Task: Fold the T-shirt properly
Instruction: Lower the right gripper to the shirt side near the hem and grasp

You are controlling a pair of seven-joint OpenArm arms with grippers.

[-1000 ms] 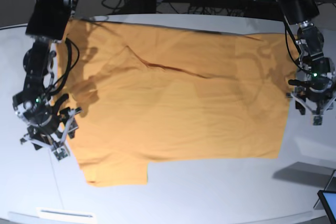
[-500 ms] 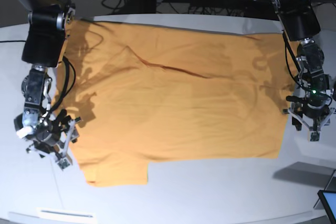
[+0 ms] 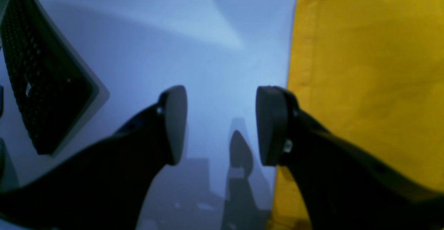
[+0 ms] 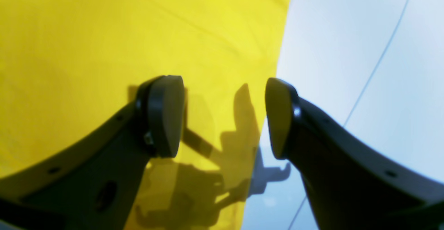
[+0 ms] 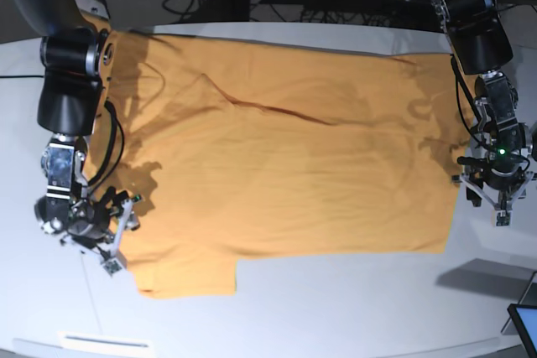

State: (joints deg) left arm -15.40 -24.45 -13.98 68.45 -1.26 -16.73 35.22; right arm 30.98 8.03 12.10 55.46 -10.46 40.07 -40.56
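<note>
Fingers [image 3: 173,122] of the left gripper [image 3: 220,124] fill the bottom of the left wrist view, spread apart with nothing between them but bare table [image 3: 215,60]. The hemmed edge of the T-shirt [image 3: 367,70] runs down the right half of that frame, and the right-hand finger is seen over this edge; whether it touches the cloth cannot be told. A dark perforated part of the rig is seen at the left border.

In the right wrist view, the right gripper [image 4: 223,115] is likewise spread, holding nothing. Its left finger [image 4: 163,115] is seen over the yellow cloth of the T-shirt [image 4: 121,42], its right finger over the pale table [image 4: 347,49], so that the cloth's edge passes between them. The gripper's shadow is cast on the cloth below the fingertips, and a thin dark line crosses the table at the right.

In the base view, a small white strip is seen at the lower left edge of the table [image 5: 336,316], and a dark screen corner at the lower right. The right gripper [image 5: 107,245] is placed at the lower left, at the shirt's edge beside the sleeve. The left gripper [image 5: 497,199] is placed at the right, just beside the hem. The T-shirt [image 5: 285,165] is spread flat across the middle, with a crease running across its upper part. Cables and a power strip are seen at the top.
</note>
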